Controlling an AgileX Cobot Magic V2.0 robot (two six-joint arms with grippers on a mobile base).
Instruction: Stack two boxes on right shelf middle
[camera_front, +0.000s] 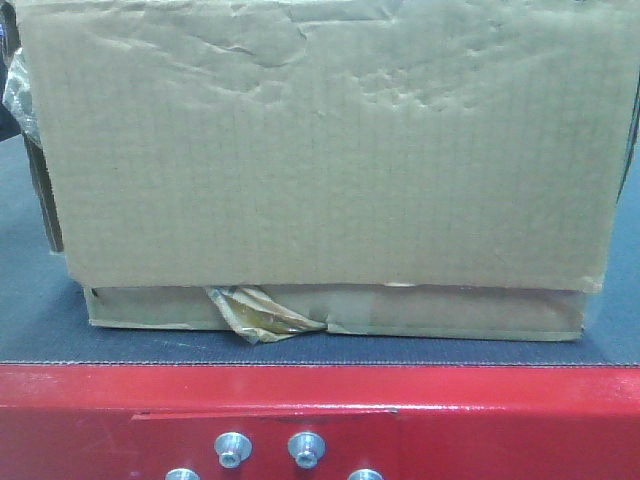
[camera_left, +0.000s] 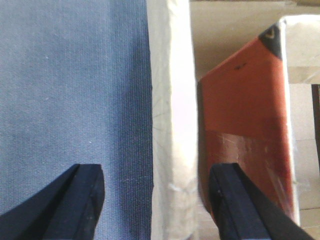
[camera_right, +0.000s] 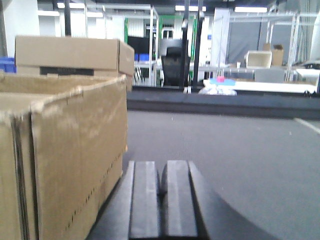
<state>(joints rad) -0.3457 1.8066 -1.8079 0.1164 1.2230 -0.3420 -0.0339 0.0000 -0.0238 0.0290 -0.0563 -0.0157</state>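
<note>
A wide, creased brown cardboard box (camera_front: 320, 150) fills the front view, with torn yellowish tape (camera_front: 262, 314) at its lower edge. It stands on the dark belt. In the left wrist view, my left gripper (camera_left: 160, 202) is open, its fingers either side of the box's pale top wall (camera_left: 170, 125). One finger is over the belt, the other over an orange-red item (camera_left: 245, 120) inside. My right gripper (camera_right: 162, 187) is shut and empty, low over the belt just right of the box (camera_right: 65, 150). A second box (camera_right: 70, 52) stands behind. The right shelf middle is out of view.
The belt table has a red front edge (camera_front: 320, 400) with bolts. Grey belt surface (camera_right: 235, 150) stretches right of the box. Far behind stand steel racks (camera_right: 150, 45), a black chair (camera_right: 175, 62) and a table with a white bin (camera_right: 259, 59).
</note>
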